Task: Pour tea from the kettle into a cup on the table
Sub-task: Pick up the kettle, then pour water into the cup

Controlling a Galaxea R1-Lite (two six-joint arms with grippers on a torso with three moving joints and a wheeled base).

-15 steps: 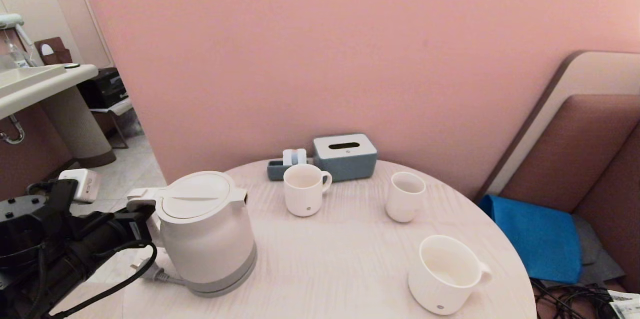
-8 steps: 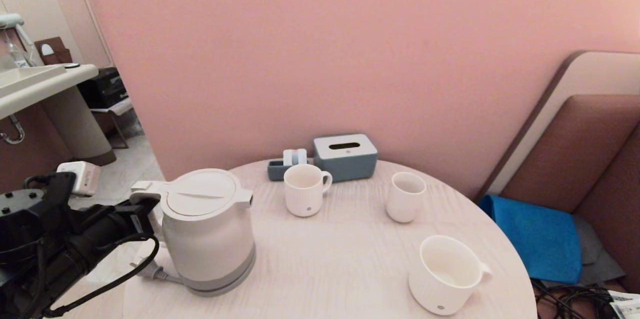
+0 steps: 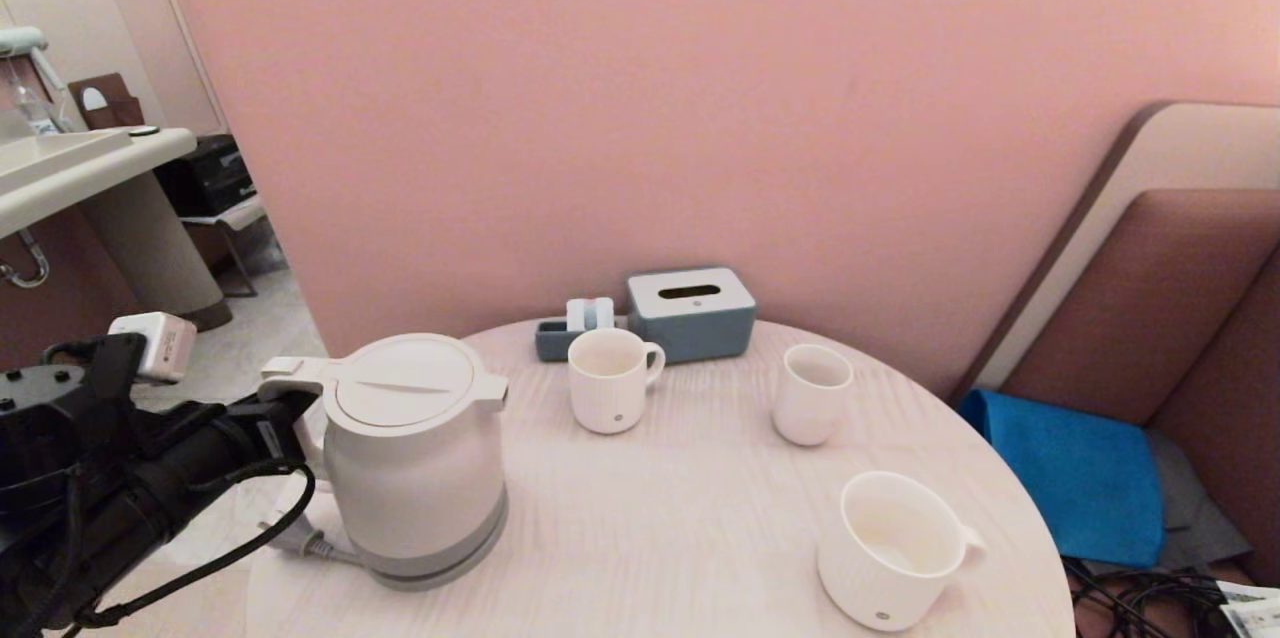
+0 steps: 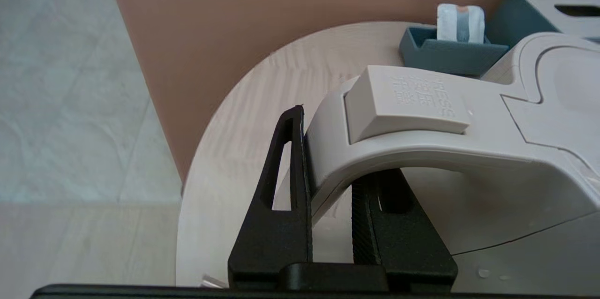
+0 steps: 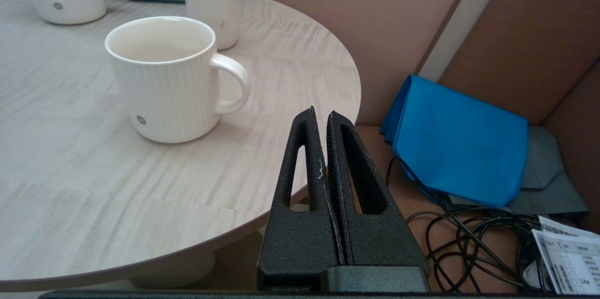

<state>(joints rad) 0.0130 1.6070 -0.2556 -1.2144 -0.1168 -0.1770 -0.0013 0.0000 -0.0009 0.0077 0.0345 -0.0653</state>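
While the left gripper (image 4: 328, 182) clamps its black jaws on either side of the kettle's loop handle (image 4: 375, 149), the kettle (image 3: 415, 458) stands upright at the lower left of the head view, near the table's edge, its flat lid shut and its short spout aimed toward the middle of the frame. Gripping the handle from the outer side probably gives the arm a firm hold for lifting and tipping the kettle toward the cups. Whether the base is resting on the table or just off it cannot be told. No tea is visible, since the kettle's walls are opaque. A plug and cord (image 3: 300, 543) lie on the table (image 3: 680, 528) beside the kettle's grey base band.

Further out, the target cup (image 3: 890, 548), the widest ribbed mug with a tiny grey mark near its base, sits at the lower right, well apart from the kettle, handle turned right; its pale interior looks empty. A narrower handled mug (image 3: 608, 394) and a slim handleless cup (image 3: 810, 394) stand toward the back of the table; both appear empty. Behind them sit a grey-blue tissue box (image 3: 690, 313) and a small tray (image 3: 560, 338).

Parked off the table's right edge, the right gripper (image 5: 323, 121) has its jaws pressed together, holding nothing.
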